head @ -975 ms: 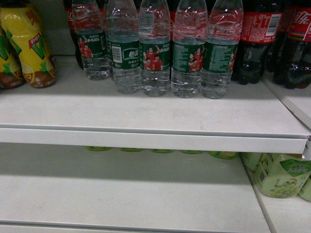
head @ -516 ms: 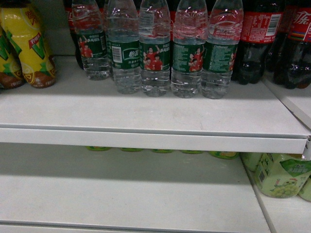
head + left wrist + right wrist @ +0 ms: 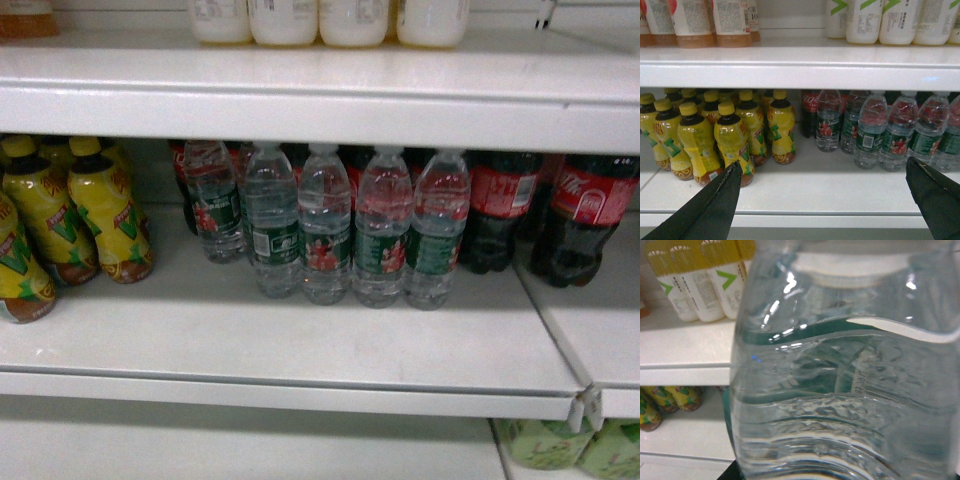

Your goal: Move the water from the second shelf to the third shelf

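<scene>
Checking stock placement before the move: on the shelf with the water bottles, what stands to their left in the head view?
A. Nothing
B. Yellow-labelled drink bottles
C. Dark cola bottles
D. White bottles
B: the yellow-labelled drink bottles stand left of the water bottles; the dark cola bottles stand to the right, and the white bottles are on the shelf above.

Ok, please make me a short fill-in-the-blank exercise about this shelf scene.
1. The clear green-labelled water bottles stand between yellow-capped bottles and dark ____-labelled cola bottles.
2. The left gripper is ____ and holds nothing.
3. One clear ribbed water bottle fills the ____ wrist view.
Missing words: red; open; right.
</scene>
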You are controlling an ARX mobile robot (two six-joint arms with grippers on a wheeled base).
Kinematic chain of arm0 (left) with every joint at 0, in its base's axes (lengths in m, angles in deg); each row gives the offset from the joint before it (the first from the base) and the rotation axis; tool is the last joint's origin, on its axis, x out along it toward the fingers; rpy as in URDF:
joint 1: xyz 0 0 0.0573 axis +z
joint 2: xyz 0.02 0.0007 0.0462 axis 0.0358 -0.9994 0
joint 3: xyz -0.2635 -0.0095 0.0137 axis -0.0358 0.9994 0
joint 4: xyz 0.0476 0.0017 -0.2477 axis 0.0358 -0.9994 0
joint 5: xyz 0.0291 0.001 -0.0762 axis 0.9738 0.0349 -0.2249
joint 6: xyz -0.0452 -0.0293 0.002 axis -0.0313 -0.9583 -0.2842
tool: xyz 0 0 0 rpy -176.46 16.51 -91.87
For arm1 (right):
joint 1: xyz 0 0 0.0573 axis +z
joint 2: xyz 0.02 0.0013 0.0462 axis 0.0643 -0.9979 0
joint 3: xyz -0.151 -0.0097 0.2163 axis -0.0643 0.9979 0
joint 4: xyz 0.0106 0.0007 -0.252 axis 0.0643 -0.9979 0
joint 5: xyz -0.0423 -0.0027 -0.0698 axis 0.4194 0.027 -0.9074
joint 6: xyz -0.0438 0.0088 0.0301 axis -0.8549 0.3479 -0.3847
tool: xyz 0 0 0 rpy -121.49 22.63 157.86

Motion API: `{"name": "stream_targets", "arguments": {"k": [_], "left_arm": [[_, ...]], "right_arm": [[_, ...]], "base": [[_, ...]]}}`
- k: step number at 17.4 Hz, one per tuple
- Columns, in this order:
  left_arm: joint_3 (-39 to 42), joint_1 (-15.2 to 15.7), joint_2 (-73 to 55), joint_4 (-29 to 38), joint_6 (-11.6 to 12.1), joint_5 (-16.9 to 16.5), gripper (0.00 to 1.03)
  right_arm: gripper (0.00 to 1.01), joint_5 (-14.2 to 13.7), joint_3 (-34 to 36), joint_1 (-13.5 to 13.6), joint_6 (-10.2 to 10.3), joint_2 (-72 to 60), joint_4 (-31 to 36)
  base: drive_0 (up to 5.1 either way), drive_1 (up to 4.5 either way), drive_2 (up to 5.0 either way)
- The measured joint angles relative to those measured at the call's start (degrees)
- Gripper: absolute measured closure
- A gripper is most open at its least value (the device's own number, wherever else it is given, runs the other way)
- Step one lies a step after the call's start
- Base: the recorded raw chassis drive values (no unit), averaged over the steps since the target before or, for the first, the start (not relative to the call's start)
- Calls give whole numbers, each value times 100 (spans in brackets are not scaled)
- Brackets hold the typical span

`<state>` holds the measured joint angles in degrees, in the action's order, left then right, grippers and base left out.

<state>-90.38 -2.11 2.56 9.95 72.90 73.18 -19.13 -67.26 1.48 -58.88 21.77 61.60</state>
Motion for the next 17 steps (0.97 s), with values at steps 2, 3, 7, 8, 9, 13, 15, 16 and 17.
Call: {"name": "stream_targets", "arguments": {"k": [2,3,7,8,9,13,15,16,17], "left_arm": [[0,0,0,0,0,-17,5],[0,0,0,2,0,-7,5],[-2,0,0,11,-2,-11,5],[-2,0,0,15,-2,-13,5],[-2,0,0,4,-2,-11,5],[-2,0,0,7,-2,-11,5],[-2,0,0,4,-2,-11,5],[-2,0,0,4,-2,-11,5],[-2,0,0,4,-2,-11,5]], "right_arm": [[59,0,0,0,4,0,2],[59,0,0,0,2,0,2],[59,2,-42,0,0,11,44],[59,4,-42,0,2,11,35],[59,2,-42,0,2,11,22],[59,2,-42,0,2,11,24],[59,2,-42,0,2,11,22],[59,2,-42,0,2,9,22],[59,2,-42,0,2,9,22]], "base": [[0,0,0],[0,0,0],[0,0,0],[0,0,0],[0,0,0],[0,0,0],[0,0,0],[0,0,0],[0,0,0]]}}
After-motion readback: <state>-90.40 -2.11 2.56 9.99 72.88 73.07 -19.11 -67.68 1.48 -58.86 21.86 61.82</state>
